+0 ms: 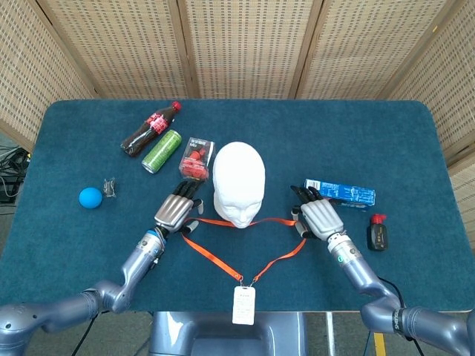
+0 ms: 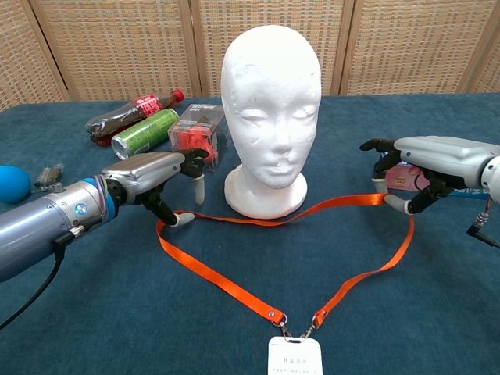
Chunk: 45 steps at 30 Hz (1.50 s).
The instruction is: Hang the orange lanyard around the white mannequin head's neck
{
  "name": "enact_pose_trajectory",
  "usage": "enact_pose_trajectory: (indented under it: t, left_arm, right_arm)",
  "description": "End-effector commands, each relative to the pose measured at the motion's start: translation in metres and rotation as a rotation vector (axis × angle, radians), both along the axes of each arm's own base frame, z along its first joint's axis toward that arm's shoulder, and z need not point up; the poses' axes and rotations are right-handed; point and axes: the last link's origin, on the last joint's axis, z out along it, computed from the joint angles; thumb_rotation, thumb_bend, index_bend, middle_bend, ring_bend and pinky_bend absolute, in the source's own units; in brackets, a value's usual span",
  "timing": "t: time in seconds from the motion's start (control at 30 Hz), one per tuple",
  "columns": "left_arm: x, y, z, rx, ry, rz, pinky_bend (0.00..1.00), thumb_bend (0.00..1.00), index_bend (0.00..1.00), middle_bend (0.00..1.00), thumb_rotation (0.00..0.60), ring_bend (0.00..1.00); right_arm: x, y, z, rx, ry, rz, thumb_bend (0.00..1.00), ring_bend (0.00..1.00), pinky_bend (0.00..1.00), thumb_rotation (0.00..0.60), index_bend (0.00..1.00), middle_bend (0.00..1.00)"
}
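The white mannequin head point(image 1: 239, 182) point(image 2: 271, 101) stands upright mid-table, facing me. The orange lanyard point(image 1: 215, 256) point(image 2: 226, 285) lies in a loop in front of its base, with the white badge point(image 1: 243, 304) point(image 2: 294, 358) at the near edge. My left hand point(image 1: 177, 211) point(image 2: 152, 173) hovers over the loop's left bend, fingers spread, thumb tip touching the strap. My right hand point(image 1: 318, 217) point(image 2: 426, 160) pinches the loop's right bend, which rises slightly off the cloth.
Behind my left hand lie a cola bottle point(image 1: 151, 129), a green can point(image 1: 162, 150) and a clear box of red pieces point(image 1: 196, 159). A blue ball point(image 1: 90, 197) sits far left. A blue carton point(image 1: 340, 193) and a small dark bottle point(image 1: 378, 232) lie near my right hand.
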Motion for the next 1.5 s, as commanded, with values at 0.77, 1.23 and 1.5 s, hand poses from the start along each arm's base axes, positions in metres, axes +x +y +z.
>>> enact_pose_trajectory:
  t: [0.77, 1.23, 1.5]
  left_arm:
    - [0.002, -0.004, -0.007, -0.005, -0.023, -0.005, 0.0, 0.51, 0.67, 0.0, 0.6, 0.0]
    - [-0.007, -0.046, 0.033, 0.099, -0.063, -0.249, 0.0, 0.5, 0.67, 0.0, 0.6, 0.0]
    - [0.003, -0.056, 0.066, 0.188, -0.202, -0.411, 0.0, 0.5, 0.69, 0.0, 0.6, 0.0]
  right_arm:
    - [0.003, 0.004, 0.008, -0.008, -0.029, -0.001, 0.69, 0.0, 0.0, 0.6, 0.71, 0.0]
    - [0.008, 0.03, 0.028, 0.019, -0.039, 0.159, 0.69, 0.0, 0.0, 0.6, 0.72, 0.0]
    - [0.028, 0.037, 0.055, 0.0, -0.078, 0.36, 0.69, 0.0, 0.0, 0.6, 0.72, 0.0]
